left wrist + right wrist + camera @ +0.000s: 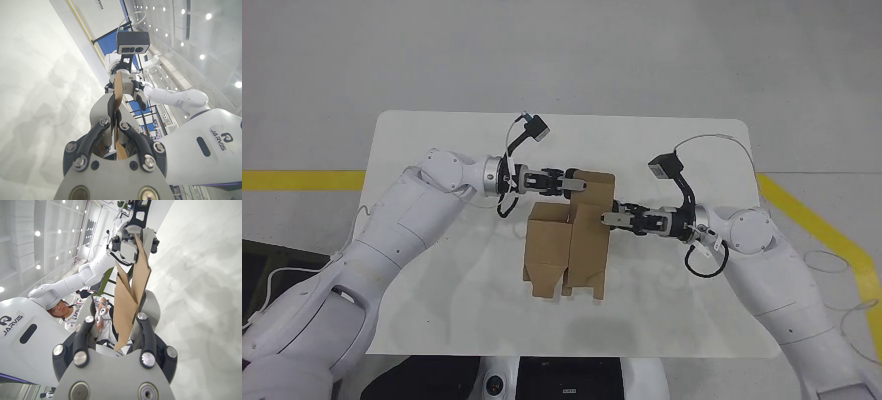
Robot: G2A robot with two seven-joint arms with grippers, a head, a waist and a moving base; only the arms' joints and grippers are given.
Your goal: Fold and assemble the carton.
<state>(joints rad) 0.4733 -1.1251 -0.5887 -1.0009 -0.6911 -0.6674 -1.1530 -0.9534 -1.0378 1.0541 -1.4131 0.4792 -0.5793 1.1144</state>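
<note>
Okay, brown carton (567, 240) is mid-worktop (442, 150), between the two arms, partly opened up, w/ split flaps at the end nearer the robot; can't tell if its base touches the surface. Left gripper (564, 183) is at the carton's far edge, coming in from the left; jaws pressed together on a cardboard flap; in the left wrist view that thin flap runs edge-on right between the black pads (111, 105), pinched hard. Right gripper (610, 218) is at the carton's right side, approx level w/ the open top; jaws spread wide; in the right wrist view a brown panel runs close along one finger, can't tell if it's touching, while the other finger (89, 310) stands well apart from the cardboard, gripping nothing. Same view has the left gripper farther off, clamped on the panel's far end; so it's one arm holding, the other open beside the wall.
</note>
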